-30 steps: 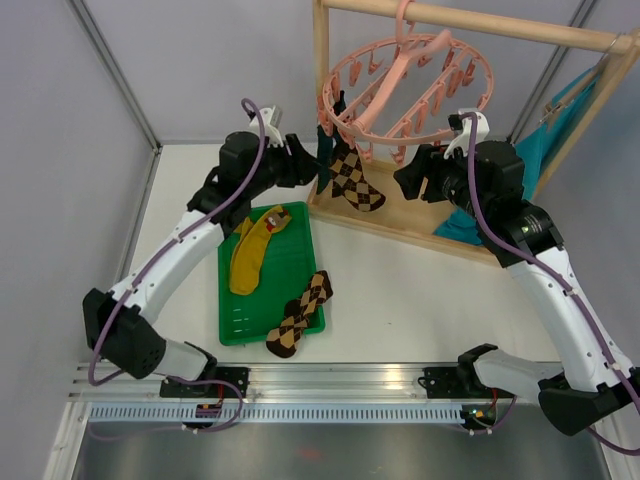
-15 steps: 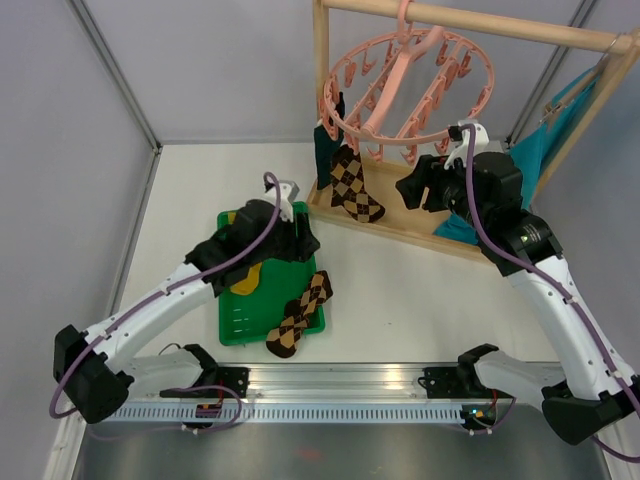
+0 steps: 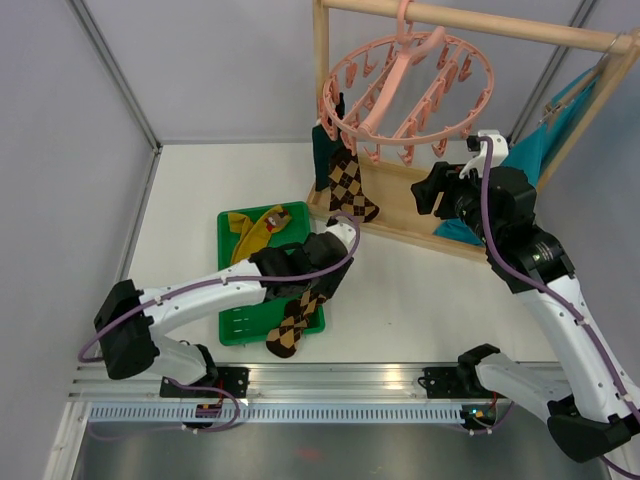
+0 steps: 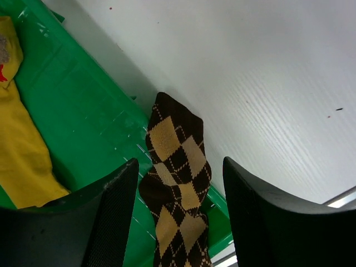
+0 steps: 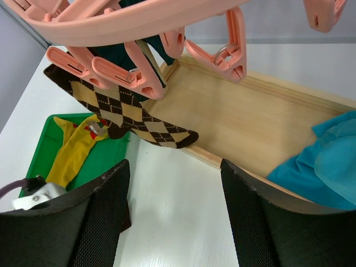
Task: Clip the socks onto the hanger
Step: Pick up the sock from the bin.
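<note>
The pink hanger (image 3: 405,95) hangs from the wooden rail. A brown argyle sock (image 3: 352,185) and a dark teal sock (image 3: 325,150) hang from its clips. A second argyle sock (image 3: 293,320) lies over the front right edge of the green tray (image 3: 232,320), beside a mustard yellow sock (image 3: 258,232). My left gripper (image 3: 303,290) is open and empty just above this argyle sock (image 4: 178,183), its jaws on either side of it. My right gripper (image 3: 428,190) is open and empty below the hanger's right side, with the clips (image 5: 122,61) and the hung argyle sock (image 5: 128,114) ahead of it.
The wooden rack's base board (image 3: 410,215) lies under the hanger, and its upright post (image 3: 321,90) stands at the left. A large turquoise cloth (image 3: 530,150) hangs at the rack's right end and also shows in the right wrist view (image 5: 328,161). Grey walls close in the table on both sides.
My left arm has come down from the hanger's left side to the tray and now hovers over the loose argyle sock. My right gripper has drawn back slightly to the right.
</note>
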Motion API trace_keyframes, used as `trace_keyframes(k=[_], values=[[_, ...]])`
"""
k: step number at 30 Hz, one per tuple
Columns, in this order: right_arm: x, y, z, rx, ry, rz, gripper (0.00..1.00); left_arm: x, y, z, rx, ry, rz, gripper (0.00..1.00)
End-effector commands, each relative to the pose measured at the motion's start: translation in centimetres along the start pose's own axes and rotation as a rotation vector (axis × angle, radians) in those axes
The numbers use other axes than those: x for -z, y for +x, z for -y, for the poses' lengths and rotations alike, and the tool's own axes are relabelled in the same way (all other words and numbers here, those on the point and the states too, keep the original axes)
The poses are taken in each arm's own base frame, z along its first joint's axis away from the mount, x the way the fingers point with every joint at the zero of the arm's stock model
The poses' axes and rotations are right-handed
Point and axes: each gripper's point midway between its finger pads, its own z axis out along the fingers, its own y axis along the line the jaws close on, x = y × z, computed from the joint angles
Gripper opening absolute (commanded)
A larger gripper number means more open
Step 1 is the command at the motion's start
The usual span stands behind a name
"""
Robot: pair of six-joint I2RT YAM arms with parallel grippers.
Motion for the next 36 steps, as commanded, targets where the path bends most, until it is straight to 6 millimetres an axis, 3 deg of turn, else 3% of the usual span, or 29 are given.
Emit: trace_keyframes(k=[1,8,12,16,36], values=[[-0.1,0.2,0.5,-0.012,0.026,0.007,0.73,-0.2,-0.6,-1.2,-0.037,-0.095,-0.013,0.68],[0.3,-0.1,0.4,-0.004,0.023,0.013,0.73,-2.3,1.1,-1.9,-0.043,-0.191,-0.11,0.68],[0.3,0.1,0.5,-0.006,0.023,0.012,0.73,-3.8,1.9,-1.2,-0.042,-0.162,-0.139,0.68],[0.3,0.0,0.5,-0.004,0.023,0.014,0.73,-4.6,1.9,-1.8,0.006,-0.119,-0.143,0.65],[0.1,0.3,0.6,-0.004,0.028,0.01,0.7,-6.3,3.5,-2.4,0.111,0.045,-0.203,0.5]])
